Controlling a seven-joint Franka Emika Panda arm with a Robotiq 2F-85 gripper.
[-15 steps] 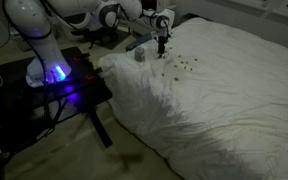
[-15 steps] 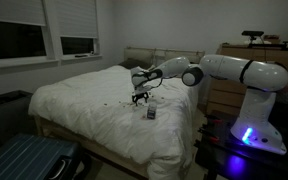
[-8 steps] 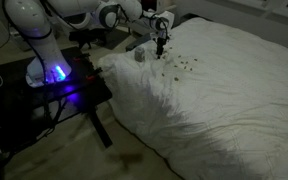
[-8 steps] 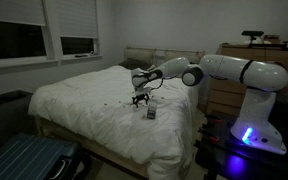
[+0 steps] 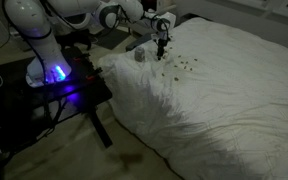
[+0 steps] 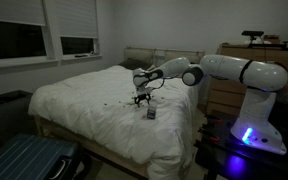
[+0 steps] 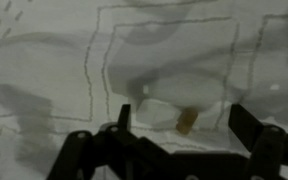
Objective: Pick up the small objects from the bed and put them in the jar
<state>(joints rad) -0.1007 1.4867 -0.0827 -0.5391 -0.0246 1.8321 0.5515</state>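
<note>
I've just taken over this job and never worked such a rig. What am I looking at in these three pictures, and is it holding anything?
It is a white robot arm beside the bed, ending in a two-fingered gripper. Two pictures come from cameras in the room; the third looks down from the wrist. On the white cover lie the small objects, dark bits, near the jar. The gripper is open above one bit, holding nothing.

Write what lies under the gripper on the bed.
Under the open gripper, the wrist view shows white bed cover and one small brownish bit; its fingers hide the rest.
</note>
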